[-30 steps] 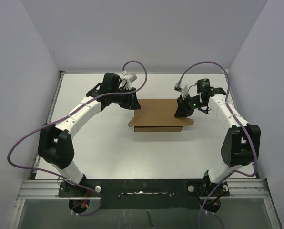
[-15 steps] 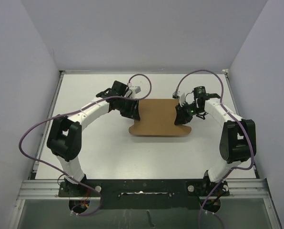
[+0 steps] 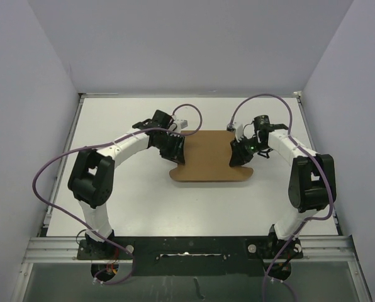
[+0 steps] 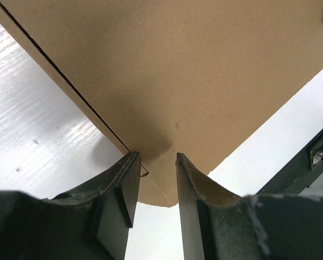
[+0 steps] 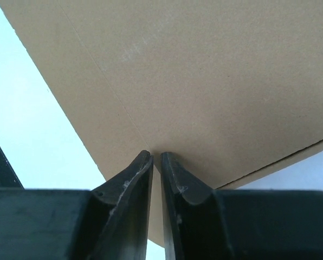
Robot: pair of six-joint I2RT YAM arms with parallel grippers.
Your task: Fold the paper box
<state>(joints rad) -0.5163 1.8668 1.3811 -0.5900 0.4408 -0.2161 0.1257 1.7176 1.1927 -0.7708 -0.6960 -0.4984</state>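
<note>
**A:** What is the top camera showing?

**B:** The paper box (image 3: 207, 157) is lying flat at the middle of the table (image 3: 131, 201), with its long axis running left to right. The left gripper (image 3: 177, 151) is sitting at its left short edge and the right gripper (image 3: 239, 154) at its right one. So each arm is equally near its own end. Rounded flaps are poking out at the two near corners.

**A:** And the left wrist camera?

**B:** The fingers (image 4: 130, 181) are standing a narrow gap apart, with a rounded cardboard flap visible between them. The cardboard is spreading away just beyond the tips, and a dark seam is running right up to them.

**A:** The right wrist camera?

**B:** The jaws are standing almost together, leaving only a slit, with the tips at the cardboard close to its edge. I cannot tell whether they are nipping a layer.

**A:** What is the next move turning on?

**B:** I am judging that the box's ends are facing the grippers. So any fold would be starting from the short sides and working inward along that left-right axis.
</note>
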